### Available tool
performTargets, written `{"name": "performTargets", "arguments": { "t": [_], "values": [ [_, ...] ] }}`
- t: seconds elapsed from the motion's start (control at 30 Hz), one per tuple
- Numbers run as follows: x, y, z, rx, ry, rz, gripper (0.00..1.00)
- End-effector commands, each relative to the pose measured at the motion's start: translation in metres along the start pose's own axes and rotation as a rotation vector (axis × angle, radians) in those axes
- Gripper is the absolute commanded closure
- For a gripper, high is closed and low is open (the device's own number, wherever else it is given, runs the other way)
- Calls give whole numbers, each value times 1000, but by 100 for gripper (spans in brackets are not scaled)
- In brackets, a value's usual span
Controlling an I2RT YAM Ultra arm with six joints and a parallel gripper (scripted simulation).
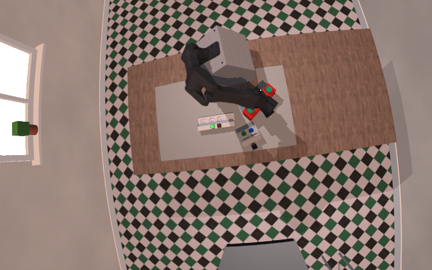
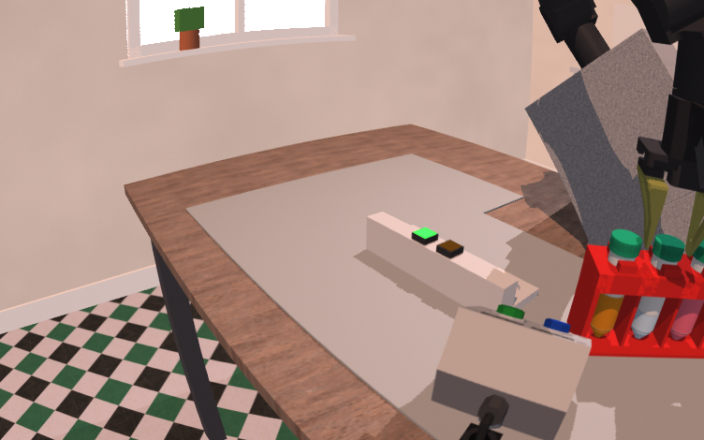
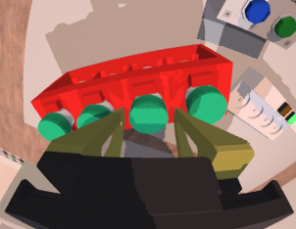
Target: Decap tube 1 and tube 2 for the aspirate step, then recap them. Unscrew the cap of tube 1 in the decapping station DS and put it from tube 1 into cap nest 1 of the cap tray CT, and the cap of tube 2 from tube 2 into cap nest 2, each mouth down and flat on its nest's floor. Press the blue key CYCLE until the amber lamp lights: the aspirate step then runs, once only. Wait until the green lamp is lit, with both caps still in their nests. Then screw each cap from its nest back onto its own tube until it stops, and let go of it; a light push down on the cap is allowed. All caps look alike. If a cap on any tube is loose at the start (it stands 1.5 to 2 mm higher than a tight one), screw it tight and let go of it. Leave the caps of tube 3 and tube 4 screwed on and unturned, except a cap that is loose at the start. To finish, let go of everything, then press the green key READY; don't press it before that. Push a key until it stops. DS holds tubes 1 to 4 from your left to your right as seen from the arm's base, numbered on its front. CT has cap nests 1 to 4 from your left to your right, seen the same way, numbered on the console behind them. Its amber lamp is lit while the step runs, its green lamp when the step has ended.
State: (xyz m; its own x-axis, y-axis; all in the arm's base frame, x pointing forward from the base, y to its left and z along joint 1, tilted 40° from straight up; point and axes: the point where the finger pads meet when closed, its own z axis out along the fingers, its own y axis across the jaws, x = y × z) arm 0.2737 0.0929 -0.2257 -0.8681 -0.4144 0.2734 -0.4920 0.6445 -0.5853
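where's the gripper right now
In the wrist view the gripper is open around a green cap, the second from the right in the red rack, its fingers either side. The key box sits beyond, upper right.

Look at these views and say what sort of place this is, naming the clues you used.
Probably a small lab bench set up in an ordinary room: a red tube rack of capped sample tubes and a key box sit on a wooden table, over a chequered tile floor.

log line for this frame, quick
gripper: open, fingers straddling green cap | cap on its tube in red rack | green lamp lit | amber lamp off
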Motion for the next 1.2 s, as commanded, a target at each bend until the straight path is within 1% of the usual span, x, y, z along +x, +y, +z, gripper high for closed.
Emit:
{"name": "performTargets", "arguments": {
  "t": [0.0, 0.37, 0.53, 0.67, 0.73, 0.77, 1.1, 1.17],
  "values": [
    [-4, 1, -13, 1, -17, 1, 51],
    [-3, 1, -46, 0, -17, 1, 51],
    [-4, 1, -47, 0, -17, 1, 51],
    [-10, -31, -47, 4, -17, -333, 51],
    [-13, -48, -47, 4, -16, -346, 51],
    [-13, -50, -47, 4, -16, -346, 51],
    [-13, -50, -47, 4, -16, -346, 51],
    [-13, -50, -41, 4, -16, -346, 51]
  ]
}}
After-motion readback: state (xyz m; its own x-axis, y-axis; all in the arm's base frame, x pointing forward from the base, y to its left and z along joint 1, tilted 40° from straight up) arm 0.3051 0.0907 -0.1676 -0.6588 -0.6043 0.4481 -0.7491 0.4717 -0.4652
